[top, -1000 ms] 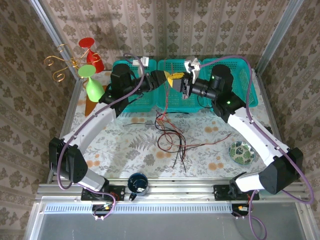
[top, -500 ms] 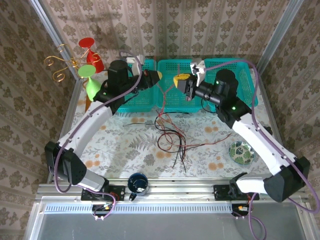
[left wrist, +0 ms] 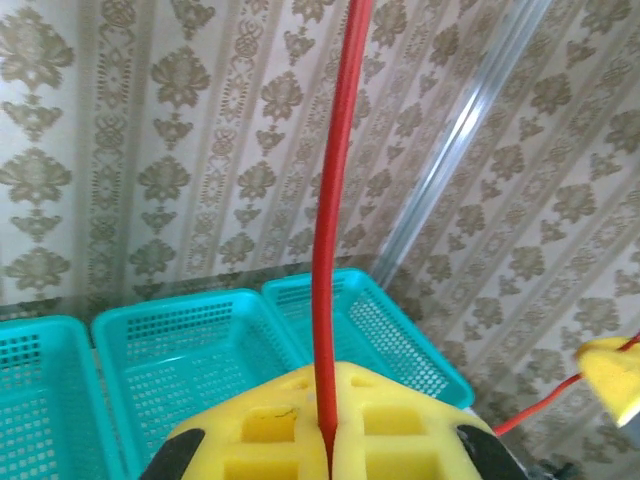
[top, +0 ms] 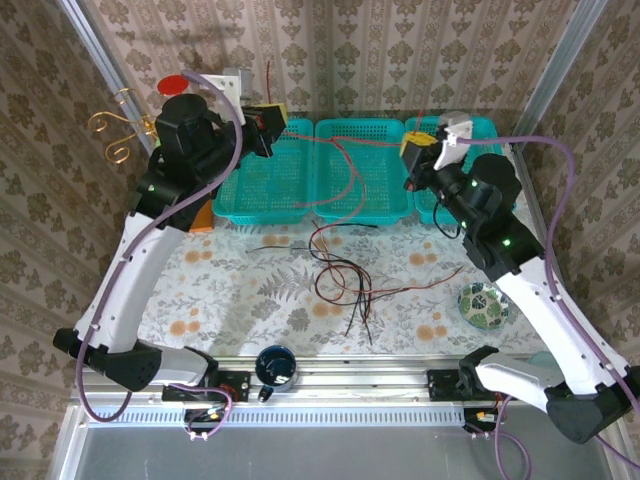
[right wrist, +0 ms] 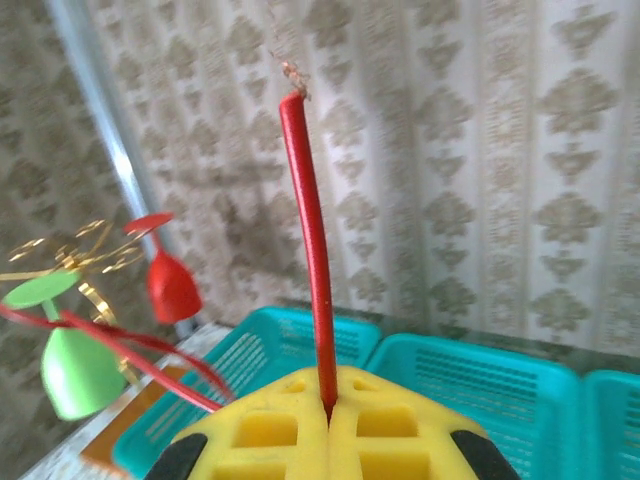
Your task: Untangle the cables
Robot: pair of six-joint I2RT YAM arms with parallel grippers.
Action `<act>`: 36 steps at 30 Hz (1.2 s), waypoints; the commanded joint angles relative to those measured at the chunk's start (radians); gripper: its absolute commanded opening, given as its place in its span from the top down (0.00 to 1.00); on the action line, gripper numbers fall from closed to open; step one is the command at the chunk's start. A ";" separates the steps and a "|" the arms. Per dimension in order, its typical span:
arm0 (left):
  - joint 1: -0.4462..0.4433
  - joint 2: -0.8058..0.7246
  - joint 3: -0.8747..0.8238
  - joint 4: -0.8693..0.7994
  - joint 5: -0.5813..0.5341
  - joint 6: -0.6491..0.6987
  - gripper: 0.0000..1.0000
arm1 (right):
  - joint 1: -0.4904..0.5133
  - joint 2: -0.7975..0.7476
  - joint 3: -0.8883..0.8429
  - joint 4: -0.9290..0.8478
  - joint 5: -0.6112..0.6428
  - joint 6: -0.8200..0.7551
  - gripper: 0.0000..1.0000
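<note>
Reading the overhead feed from my end of the table outward, I first find a dark blue cup on the near rail, at 7 o'clock from the tangle. A patterned bowl sits on the table at about 4 o'clock from that tangle, well apart from it. The cables lie mid-table in a loose heap of black and red strands crossing one another, with ends trailing toward 6 o'clock and one thin strand running out toward 3 o'clock. From the heap a red cable climbs toward 12 o'clock over the three teal baskets and hangs strung between both arms. The left gripper is raised at 11 o'clock above the left basket, its yellow pads pressed together on the red cable, which rises straight out of the seam. The right gripper is up at 1 o'clock, likewise pinched tight on the red cable, with the frayed end poking up past it. Farthest back, at 10 o'clock, a red goblet and a gold wire stand are by the wall.
</note>
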 commanded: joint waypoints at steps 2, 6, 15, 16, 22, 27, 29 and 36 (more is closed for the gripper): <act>0.044 -0.019 0.036 -0.078 -0.079 0.079 1.00 | -0.030 -0.043 0.036 -0.018 0.292 0.012 1.00; 0.059 -0.050 0.014 -0.075 -0.113 0.081 1.00 | -0.056 -0.047 0.057 -0.031 0.359 -0.010 1.00; 0.186 -0.136 -0.099 -0.071 -0.148 0.077 1.00 | -0.178 -0.067 0.063 -0.060 0.340 0.021 1.00; 0.199 -0.138 -0.103 -0.083 -0.143 0.078 1.00 | -0.189 -0.067 0.066 -0.064 0.337 0.021 1.00; 0.300 -0.166 -0.155 -0.113 -0.079 0.043 1.00 | -0.229 -0.046 0.094 -0.086 0.318 0.013 1.00; 0.371 -0.172 -0.184 -0.158 -0.056 0.015 1.00 | -0.246 -0.026 0.126 -0.097 0.405 -0.007 1.00; 0.400 -0.185 -0.209 -0.167 -0.050 0.014 1.00 | -0.260 -0.016 0.131 -0.092 0.462 -0.023 1.00; 0.435 -0.268 -0.359 -0.120 0.017 -0.027 1.00 | -0.348 -0.017 0.090 -0.063 0.401 0.011 1.00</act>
